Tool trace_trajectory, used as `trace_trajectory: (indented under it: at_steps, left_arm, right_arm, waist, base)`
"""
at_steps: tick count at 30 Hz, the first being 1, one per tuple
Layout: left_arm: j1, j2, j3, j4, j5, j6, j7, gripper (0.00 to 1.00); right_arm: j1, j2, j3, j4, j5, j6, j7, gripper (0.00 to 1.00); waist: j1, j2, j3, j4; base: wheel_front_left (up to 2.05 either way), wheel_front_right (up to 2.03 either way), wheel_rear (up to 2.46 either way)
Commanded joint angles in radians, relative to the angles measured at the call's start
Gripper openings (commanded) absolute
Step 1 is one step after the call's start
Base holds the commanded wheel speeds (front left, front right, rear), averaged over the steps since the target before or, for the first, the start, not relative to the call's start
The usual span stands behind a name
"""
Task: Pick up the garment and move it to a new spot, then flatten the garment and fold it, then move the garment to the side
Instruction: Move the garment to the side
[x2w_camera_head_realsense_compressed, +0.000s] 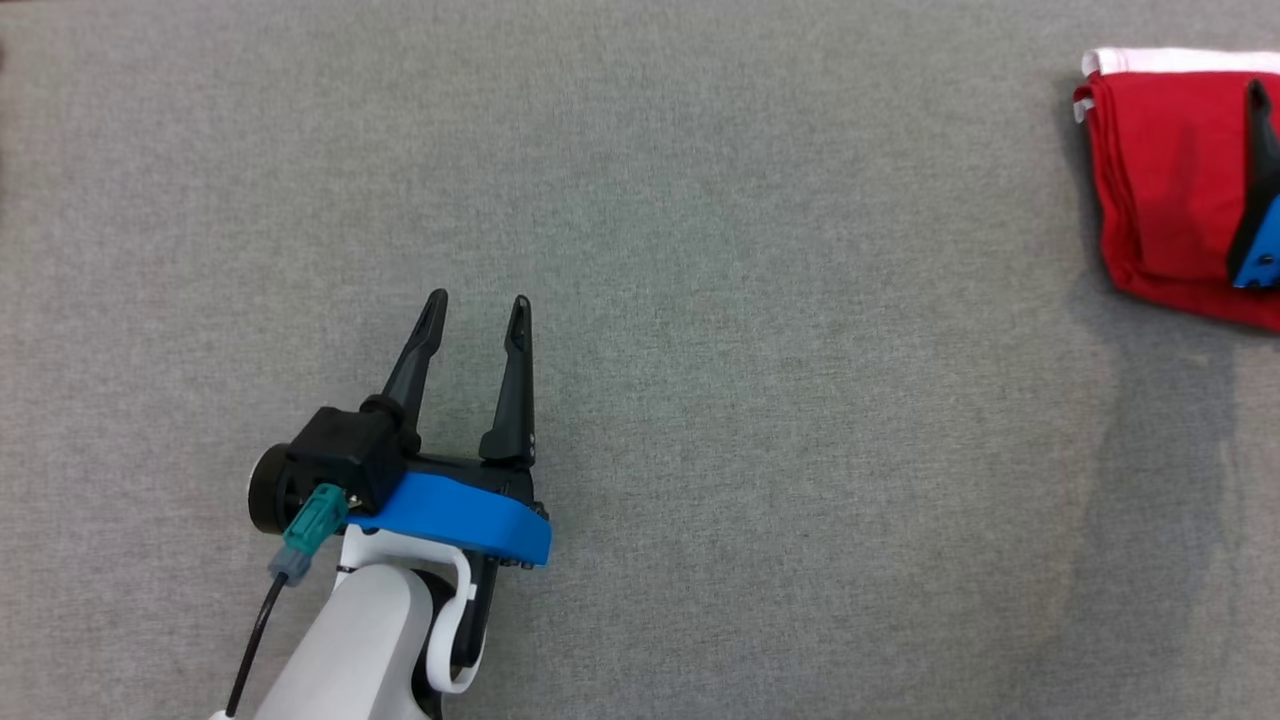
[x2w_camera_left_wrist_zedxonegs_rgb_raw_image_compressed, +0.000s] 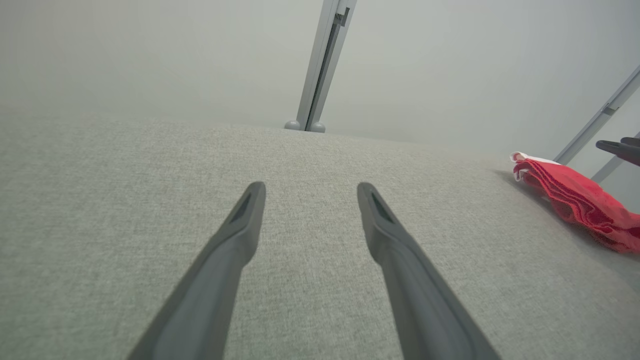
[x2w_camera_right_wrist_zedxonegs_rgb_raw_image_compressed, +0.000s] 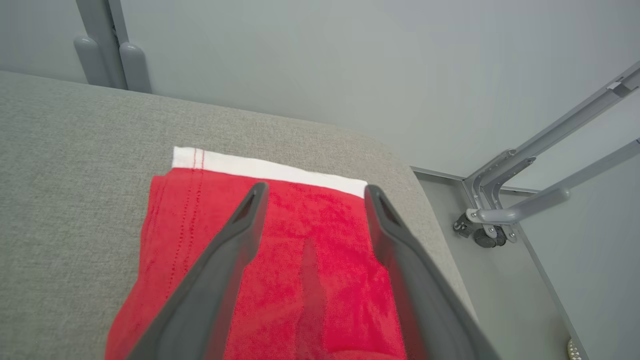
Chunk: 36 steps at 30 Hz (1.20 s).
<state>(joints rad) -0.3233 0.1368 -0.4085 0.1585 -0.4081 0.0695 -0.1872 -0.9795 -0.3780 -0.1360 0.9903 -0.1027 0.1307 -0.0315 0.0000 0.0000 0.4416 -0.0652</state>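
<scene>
The garment (x2w_camera_head_realsense_compressed: 1160, 190) is red with a white edge and lies folded at the far right of the grey table; it also shows as the garment (x2w_camera_left_wrist_zedxonegs_rgb_raw_image_compressed: 575, 200) at the right of the left wrist view and the garment (x2w_camera_right_wrist_zedxonegs_rgb_raw_image_compressed: 305, 260) under the right fingers. My right gripper (x2w_camera_right_wrist_zedxonegs_rgb_raw_image_compressed: 312, 192) is open above it, jaws spread wide, nothing between them. One of its dark fingers (x2w_camera_head_realsense_compressed: 1258, 170) shows at the head view's right edge. My left gripper (x2w_camera_head_realsense_compressed: 478, 310) stands open over bare cloth at the lower left, also seen as the left gripper (x2w_camera_left_wrist_zedxonegs_rgb_raw_image_compressed: 310, 192).
The grey fabric table top (x2w_camera_head_realsense_compressed: 700, 300) stretches wide between the two arms. Its rounded right corner (x2w_camera_right_wrist_zedxonegs_rgb_raw_image_compressed: 400, 165) lies just past the garment. Beyond it stand a grey metal frame with a caster (x2w_camera_right_wrist_zedxonegs_rgb_raw_image_compressed: 500, 210) and a grey post (x2w_camera_left_wrist_zedxonegs_rgb_raw_image_compressed: 322, 65) against the wall.
</scene>
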Motion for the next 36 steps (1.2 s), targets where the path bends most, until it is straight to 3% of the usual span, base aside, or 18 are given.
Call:
trace_trajectory:
  at_steps: [1, 11, 20, 29, 36]
  left_arm:
    - [-0.017, 0.005, 0.0, 0.003, -0.004, -0.003, -0.006, 1.0]
    - [-0.028, 0.002, 0.044, 0.069, -0.031, 0.015, -0.038, 1.0]
    - [0.026, 0.0, 0.099, 0.164, -0.049, 0.042, -0.069, 1.0]
    - [0.125, 0.001, 0.124, 0.213, -0.062, 0.038, -0.077, 1.0]
    - [0.199, 0.004, 0.12, 0.233, -0.072, 0.023, -0.078, 1.0]
  right_arm:
    - [-0.019, 0.004, 0.009, 0.001, 0.0, 0.0, -0.018, 1.0]
    - [0.022, 0.122, 0.098, -0.004, 0.046, 0.0, -0.114, 1.0]
    - [0.187, 0.214, 0.143, -0.04, 0.131, 0.0, -0.2, 1.0]
    - [0.448, 0.306, 0.096, -0.212, 0.195, 0.0, -0.232, 1.0]
    - [0.655, 0.327, 0.037, -0.405, 0.154, 0.0, -0.233, 1.0]
  waist:
    - [0.0, 0.0, -0.02, -0.007]
    - [0.0, 0.0, -0.17, 0.004]
    - [0.0, 0.0, -0.314, 0.056]
    - [0.0, 0.0, -0.395, 0.089]
    - [0.0, 0.0, -0.424, 0.102]
  base:
    - [0.0, 0.0, 0.0]
    - [0.0, 0.0, 0.0]
    - [0.0, 0.0, 0.0]
    - [0.0, 0.0, 0.0]
    - [0.0, 0.0, 0.0]
